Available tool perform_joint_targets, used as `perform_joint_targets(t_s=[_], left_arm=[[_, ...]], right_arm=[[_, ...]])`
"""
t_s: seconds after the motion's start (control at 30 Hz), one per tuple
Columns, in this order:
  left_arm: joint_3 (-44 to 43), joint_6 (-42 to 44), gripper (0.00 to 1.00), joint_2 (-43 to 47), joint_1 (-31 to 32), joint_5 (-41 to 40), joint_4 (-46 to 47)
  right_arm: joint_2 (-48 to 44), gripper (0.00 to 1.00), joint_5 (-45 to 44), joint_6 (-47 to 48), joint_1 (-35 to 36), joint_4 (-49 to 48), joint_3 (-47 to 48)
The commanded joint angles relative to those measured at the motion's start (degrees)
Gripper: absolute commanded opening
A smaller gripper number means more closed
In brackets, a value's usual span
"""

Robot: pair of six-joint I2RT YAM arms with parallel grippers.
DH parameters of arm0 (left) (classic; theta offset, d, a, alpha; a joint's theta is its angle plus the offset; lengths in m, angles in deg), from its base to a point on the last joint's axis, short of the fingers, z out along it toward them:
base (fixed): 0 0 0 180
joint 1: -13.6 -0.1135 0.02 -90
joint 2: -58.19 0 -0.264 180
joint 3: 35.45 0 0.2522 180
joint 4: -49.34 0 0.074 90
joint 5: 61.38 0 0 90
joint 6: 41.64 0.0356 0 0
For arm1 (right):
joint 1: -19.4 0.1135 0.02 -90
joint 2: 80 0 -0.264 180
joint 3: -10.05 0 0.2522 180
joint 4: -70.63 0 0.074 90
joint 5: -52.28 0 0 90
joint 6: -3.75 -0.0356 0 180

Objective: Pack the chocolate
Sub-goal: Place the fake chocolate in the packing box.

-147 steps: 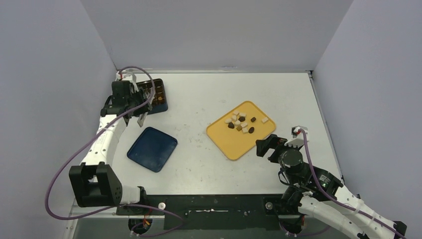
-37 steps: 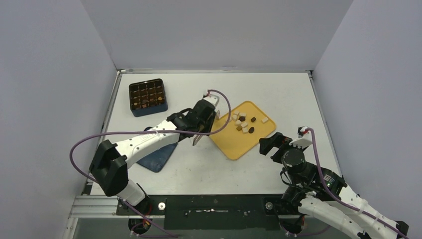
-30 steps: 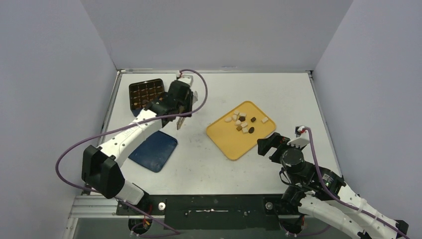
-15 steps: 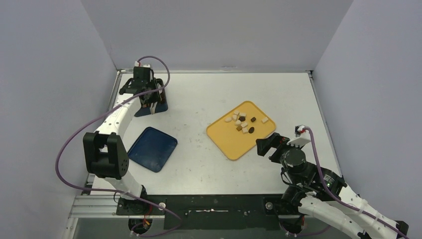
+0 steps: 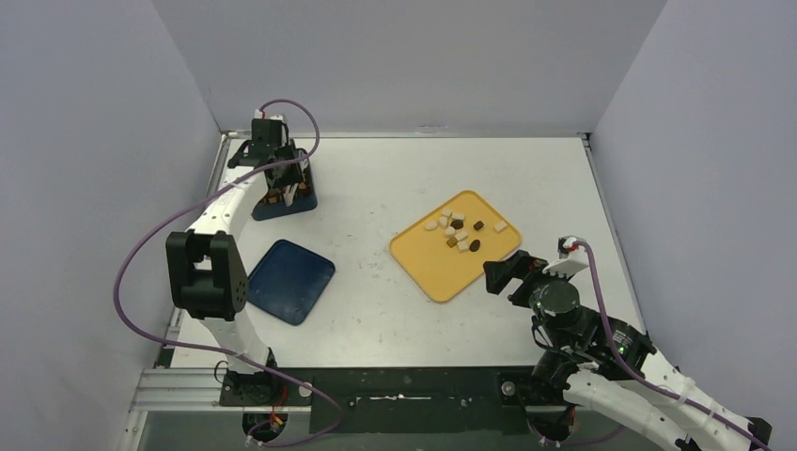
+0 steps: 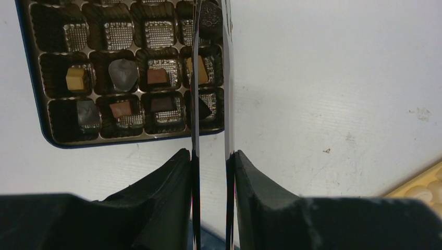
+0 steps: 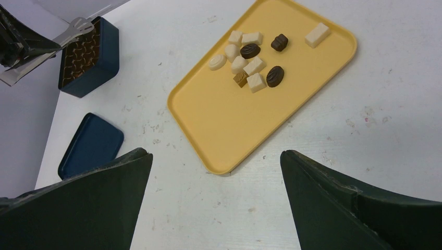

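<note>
1. The left gripper (image 6: 211, 156) is clenched on thin, shiny metal tongs (image 6: 227, 104). Its black fingers press the two flat blades from either side.
2. The blades run up the middle of the left wrist view. Their tips are over the right edge of a dark blue box (image 6: 130, 139) in the upper left of the frame.
3. The box holds a brown, ribbed plastic grid of square cups. Several cups in the lower rows hold chocolate (image 6: 76, 78): a caramel cube, a dark rounded piece and mid-brown blocks.
4. A dark round shape shows at the tong tips; I cannot tell whether it is pinched.
5. More chocolate lies loose on the smooth yellow tray (image 7: 219, 125), right of centre in the overhead view. It is a cluster of cream blocks and dark ovals.
6. The right gripper (image 7: 213, 156) is spread wide and grasps nothing, near the tray's lower right corner.
7. A flat blue lid (image 5: 287, 280) with rounded corners lies on the scuffed white table (image 5: 395, 178).
</note>
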State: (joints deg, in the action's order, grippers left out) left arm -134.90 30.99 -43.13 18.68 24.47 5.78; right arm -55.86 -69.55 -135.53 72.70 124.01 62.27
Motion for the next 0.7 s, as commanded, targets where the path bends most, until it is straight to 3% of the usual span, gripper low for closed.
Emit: perform_joint_targets(t_s=[0.0, 0.33, 0.67], left_arm=[[-5.15, 1.06, 0.28, -2.07, -0.62, -0.42, 2.81], [-5.01, 1.42, 0.29, -4.95, -1.79, -0.6, 4.1], [-5.45, 1.73, 0.38, -4.59, -2.01, 1.06, 3.36]], right_arm=[[-1.01, 1.0, -0.58, 0.4, 0.25, -0.69, -0.03], [-1.62, 1.0, -1.5, 0.49, 0.31, -0.11, 0.77], [-2.14, 1.0, -1.31, 0.08, 0.3, 1.03, 1.32]])
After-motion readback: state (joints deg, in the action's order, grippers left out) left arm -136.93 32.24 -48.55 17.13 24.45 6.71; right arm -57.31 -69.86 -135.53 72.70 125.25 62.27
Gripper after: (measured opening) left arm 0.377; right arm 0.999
